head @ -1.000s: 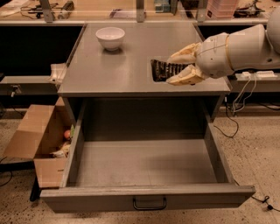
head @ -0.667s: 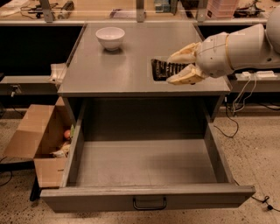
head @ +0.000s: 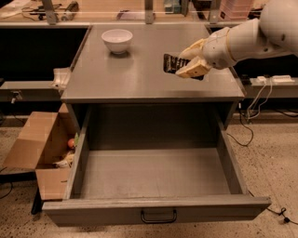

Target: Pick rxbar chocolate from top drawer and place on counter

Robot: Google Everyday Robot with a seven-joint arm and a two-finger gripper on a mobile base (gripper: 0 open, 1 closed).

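The rxbar chocolate (head: pixel 170 63), a dark bar with pale stripes, is held in my gripper (head: pixel 188 60) over the right part of the grey counter (head: pixel 139 76). The cream fingers (head: pixel 194 68) are shut on the bar's right end; its left end sticks out towards the counter's middle. I cannot tell whether the bar touches the surface. The arm comes in from the upper right. The top drawer (head: pixel 156 209) stands pulled fully out below the counter, with its dark wire handle at the front, and its inside shows nothing in it.
A white bowl (head: pixel 117 40) stands at the counter's back left. An open brown cardboard box (head: pixel 39 153) with small items sits on the floor left of the drawer. A tan workbench (head: pixel 116 14) runs behind. Cables lie on the floor at right.
The gripper with the bar has moved away from the drawer, further over the counter. Bowl and drawer have not moved.
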